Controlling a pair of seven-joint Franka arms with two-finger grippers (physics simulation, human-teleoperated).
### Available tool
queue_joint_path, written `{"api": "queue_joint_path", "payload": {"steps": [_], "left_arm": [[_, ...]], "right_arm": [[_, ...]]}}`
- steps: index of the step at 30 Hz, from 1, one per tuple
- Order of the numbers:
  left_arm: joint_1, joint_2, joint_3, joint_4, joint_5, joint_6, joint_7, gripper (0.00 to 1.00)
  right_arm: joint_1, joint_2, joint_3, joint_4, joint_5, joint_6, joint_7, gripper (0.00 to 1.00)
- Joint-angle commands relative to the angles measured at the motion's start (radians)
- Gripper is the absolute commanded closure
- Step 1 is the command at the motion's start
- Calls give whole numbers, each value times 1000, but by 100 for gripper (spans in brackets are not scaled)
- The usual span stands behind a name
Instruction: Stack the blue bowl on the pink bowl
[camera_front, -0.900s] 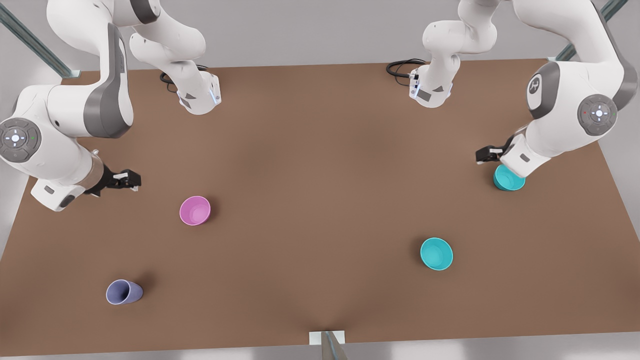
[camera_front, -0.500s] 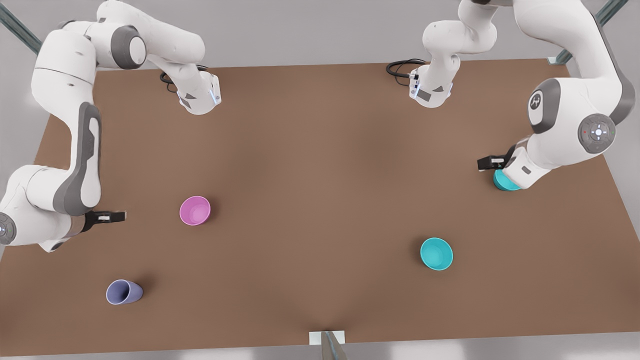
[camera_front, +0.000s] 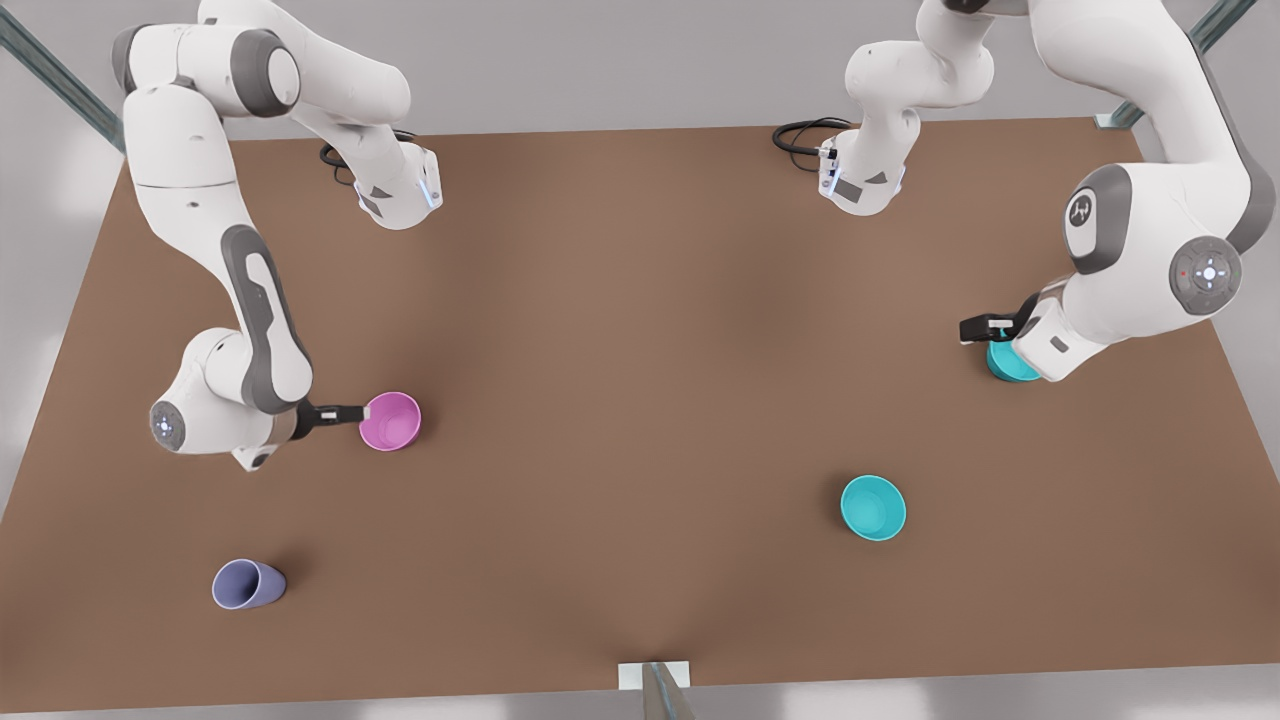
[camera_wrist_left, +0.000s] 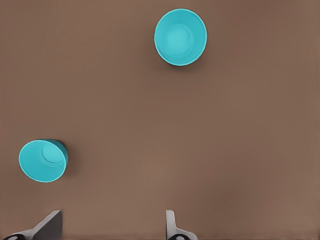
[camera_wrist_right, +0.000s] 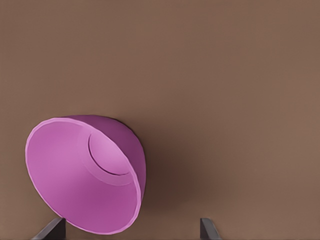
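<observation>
My right gripper (camera_wrist_right: 130, 222) hangs just at the pink bowl (camera_wrist_right: 85, 175). Its fingers are spread wide with nothing in them, and the bowl's near rim sits between them, closer to one finger than the other. In the front view this gripper (camera_front: 352, 411) meets the bowl's edge on the front view's left. The pink bowl is upright on the brown table (camera_front: 640, 330), smooth magenta outside and paler inside, with a flat round floor.

My left gripper (camera_wrist_left: 114, 217) is also wide open and empty. It hovers over bare table with a teal look-alike vessel (camera_wrist_left: 42, 160) just beside it. Farther out lies the blue bowl (camera_wrist_left: 180, 36): plain turquoise, mouth up, alone on open table and well apart from the pink one. In the front view it (camera_front: 873, 508) sits toward the near edge.

I judge that the stacking has not begun and this is the approach. Next, my left gripper must reach past the look-alike, close on the blue bowl's rim and carry it across to the pink bowl. The risk is taking the wrong teal vessel.
</observation>
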Motion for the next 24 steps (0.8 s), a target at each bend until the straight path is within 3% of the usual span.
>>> {"api": "queue_joint_path", "payload": {"steps": [1,7,9,13,15,20,22,24], "left_arm": [[1,0,1,0,0,-9,89,0],[8,2,1,0,0,-15,89,0],[8,2,1,0,0,-15,89,0],[8,2,7,0,0,-24,89,0],[8,0,9,0,0,-24,89,0],[8,0,9,0,0,-24,89,0],[8,0,14,0,0,-24,91,0],[8,0,14,0,0,-24,91,0]], "right_arm": [[9,-13,0,-47,6,170,-143,0],[55,-6,2,-130,6,270,-138,0],[63,-1,2,-139,13,272,-129,5],[63,11,2,-128,13,272,-129,49],[63,13,2,-122,13,268,-138,79],[63,10,9,-82,15,235,-141,79],[72,-19,75,5,88,124,-121,79],[147,-38,80,166,98,9,-6,79]]}}
